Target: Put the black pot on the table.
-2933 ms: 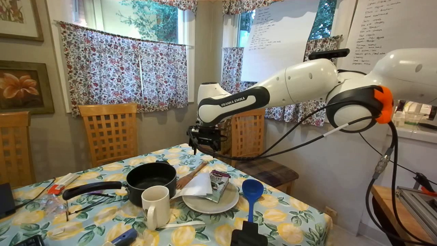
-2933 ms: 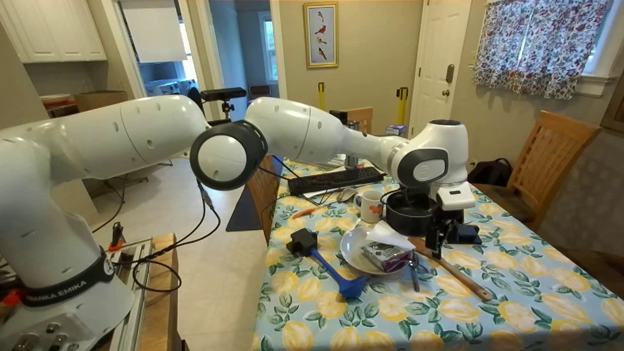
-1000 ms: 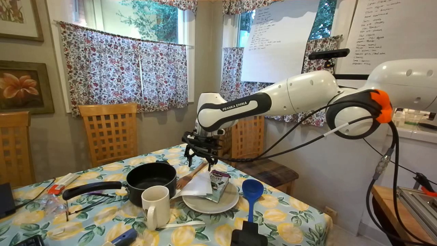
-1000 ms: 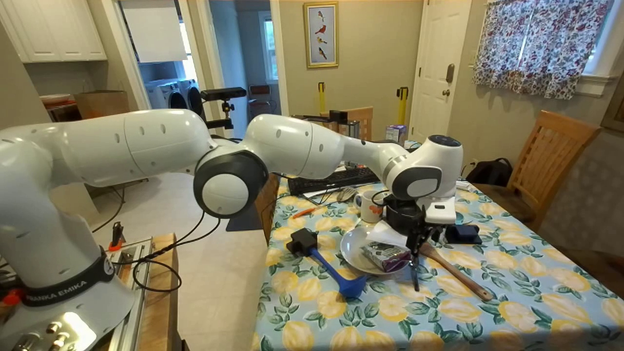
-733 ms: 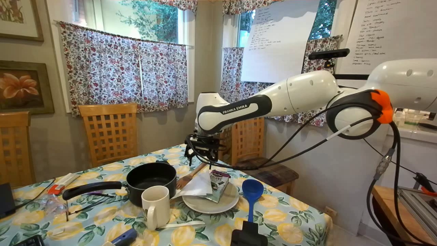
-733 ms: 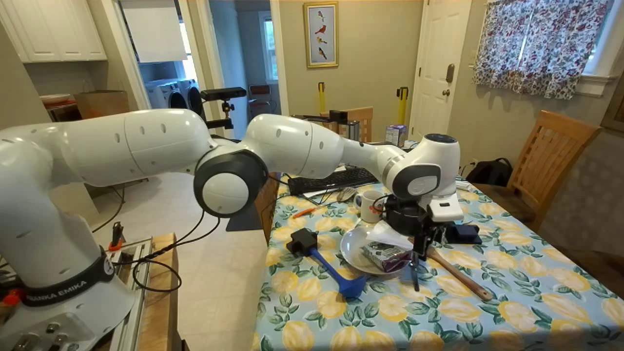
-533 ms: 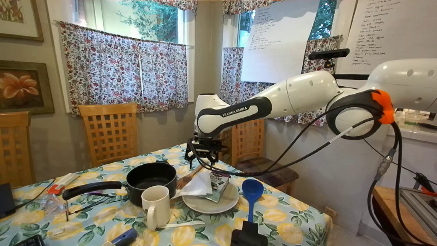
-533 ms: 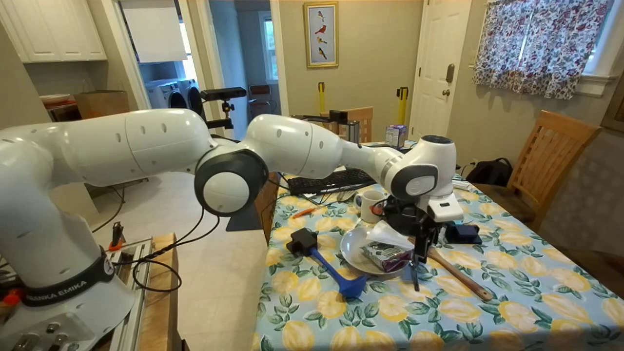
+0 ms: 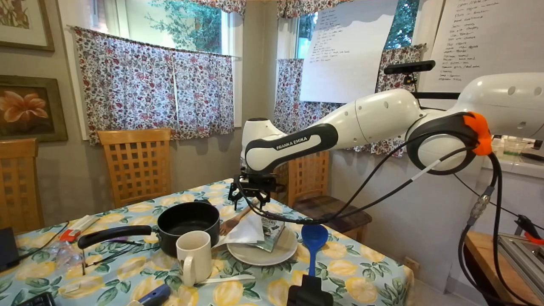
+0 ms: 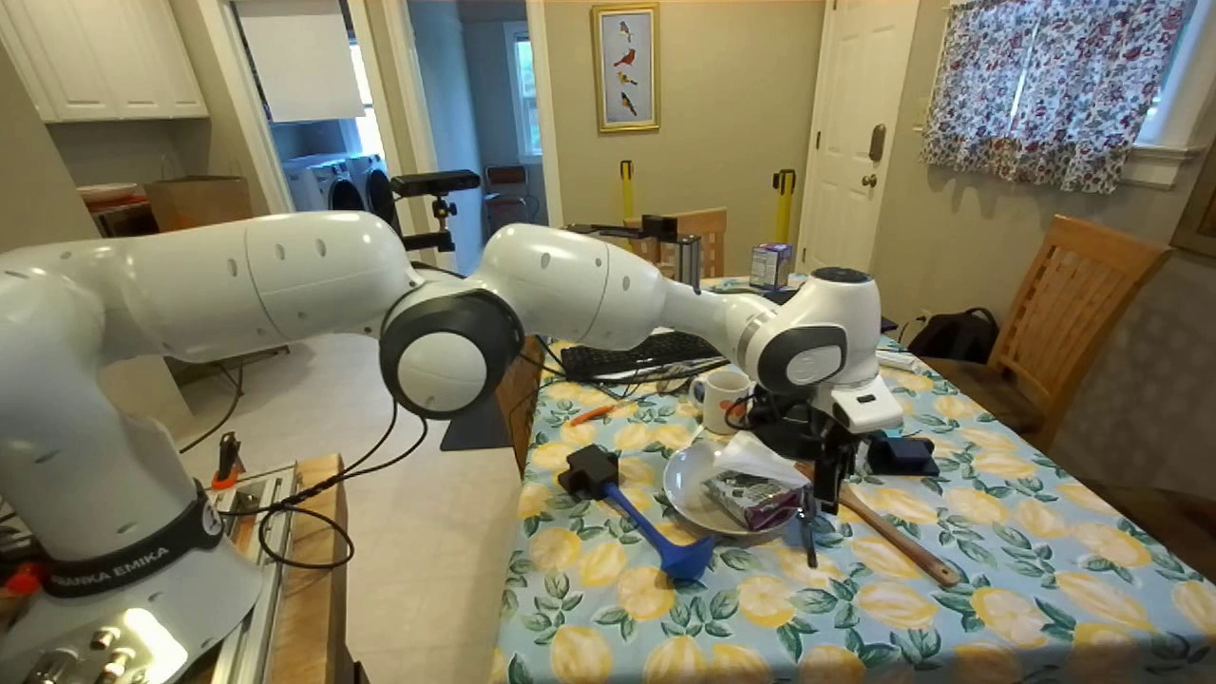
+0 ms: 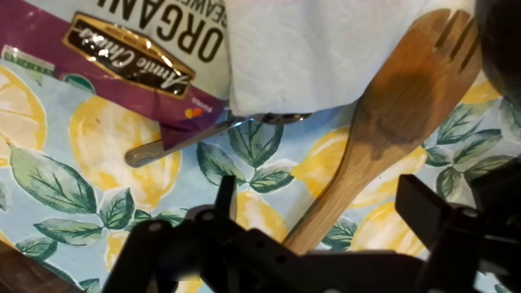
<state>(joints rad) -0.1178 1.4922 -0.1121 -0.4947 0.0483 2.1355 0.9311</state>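
Observation:
The black pot (image 9: 168, 240) stands upright on the table (image 9: 361, 265), its long black handle pointing left in an exterior view. The white mug partly covers its front there. In an exterior view the pot (image 10: 774, 439) is mostly hidden behind my gripper. A dark rounded shape at the wrist view's right edge looks like the pot (image 11: 502, 49). My gripper (image 9: 249, 204) points down above the table, beside the pot and apart from it. In the wrist view my gripper (image 11: 315, 193) is open and empty, its fingers either side of and above a wooden spatula's handle.
The wooden spatula (image 11: 390, 110) lies beside the pot. A white plate (image 9: 280, 257) holds a seaweed packet (image 9: 272, 233) and a napkin (image 9: 244, 233). The white mug (image 9: 199, 259), a blue ladle (image 9: 314, 238) and a metal spoon (image 11: 146, 154) are nearby. A keyboard (image 10: 646, 353) lies farther back.
Since the oldest frames the arm has lowered and my gripper has turned, so both spread fingers now show. Most recently it shifts only slightly. The pot has not moved.

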